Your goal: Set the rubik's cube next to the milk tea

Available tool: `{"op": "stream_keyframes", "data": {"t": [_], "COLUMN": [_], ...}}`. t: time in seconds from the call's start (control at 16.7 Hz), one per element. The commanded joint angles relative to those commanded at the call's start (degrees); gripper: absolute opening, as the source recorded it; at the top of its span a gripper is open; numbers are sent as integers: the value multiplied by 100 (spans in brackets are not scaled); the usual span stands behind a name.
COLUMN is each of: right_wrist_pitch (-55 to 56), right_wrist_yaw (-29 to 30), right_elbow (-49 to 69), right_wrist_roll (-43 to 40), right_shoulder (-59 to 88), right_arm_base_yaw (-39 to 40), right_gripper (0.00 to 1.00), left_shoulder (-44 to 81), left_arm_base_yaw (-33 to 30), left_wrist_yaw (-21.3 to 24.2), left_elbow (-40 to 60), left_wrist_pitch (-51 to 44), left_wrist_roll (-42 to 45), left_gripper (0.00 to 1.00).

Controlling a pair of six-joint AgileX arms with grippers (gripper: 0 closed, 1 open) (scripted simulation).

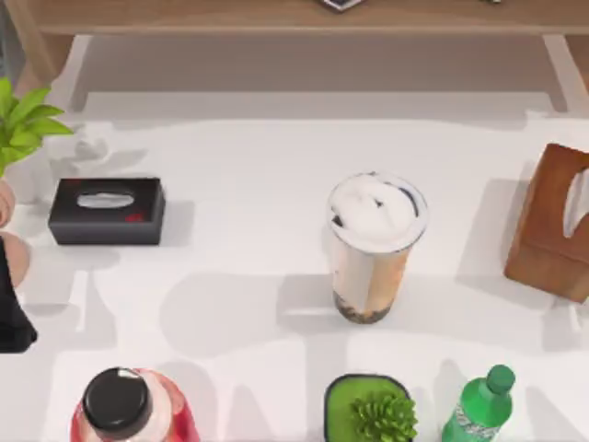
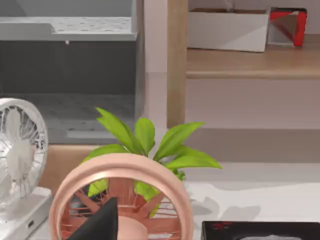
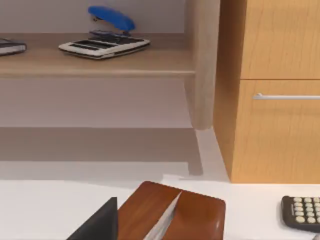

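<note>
The white table (image 1: 239,276) is taking most of the top view, with a wooden shelf (image 1: 294,14) running along its far edge. The left arm (image 1: 11,308) is sitting low at the table's left edge as a dark shape. Its wrist camera is looking level toward the back. A dark tip of the left gripper (image 2: 100,225) is showing in front of a pink fan (image 2: 120,195). I cannot tell if this gripper is apart or together. The right wrist camera is also looking level, toward the shelf and a wooden cabinet (image 3: 275,90). A dark tip of the right gripper (image 3: 100,222) is showing just beside a brown box (image 3: 190,215). I cannot tell its state either.

The milk tea (image 1: 373,249) is standing upright near the middle of the table, a little to the right, with free surface all around it. The brown box (image 1: 552,226) is lying at the right edge, well apart from the cup. A black box (image 1: 106,212) is lying at the left, near a leafy plant (image 1: 23,124). Along the near edge are standing a red bottle (image 1: 129,410) with a black cap, a green pot (image 1: 370,410) with a small plant, and a green bottle (image 1: 480,405) just beside the pot. A white fan (image 2: 20,155) is standing beside the pink one. A calculator (image 3: 302,212) is lying near the cabinet, and a blue stapler (image 3: 111,17) is resting on the shelf.
</note>
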Motion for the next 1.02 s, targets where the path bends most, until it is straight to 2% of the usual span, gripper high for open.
{"op": "stream_keyframes", "data": {"t": [0.24, 0.48, 0.72, 1.02], "right_wrist_pitch": [0, 0, 0, 0], "right_wrist_yaw": [0, 0, 0, 0], "right_elbow": [0, 0, 0, 0], "right_wrist_roll": [0, 0, 0, 0], "right_shoulder": [0, 0, 0, 0], "right_arm_base_yaw": [0, 0, 0, 0], "right_gripper": [100, 100, 100, 100], "left_shoulder": [186, 1277, 3308, 6596], "left_arm_base_yaw": [-64, -415, -976, -1825], "left_wrist_yaw": [-84, -536, -1177, -1994], "left_elbow": [177, 1221, 3105, 5901], "left_wrist_pitch": [4, 51, 186, 474], "left_wrist_roll": [-7, -20, 2, 72], "left_gripper": [100, 100, 100, 100]}}
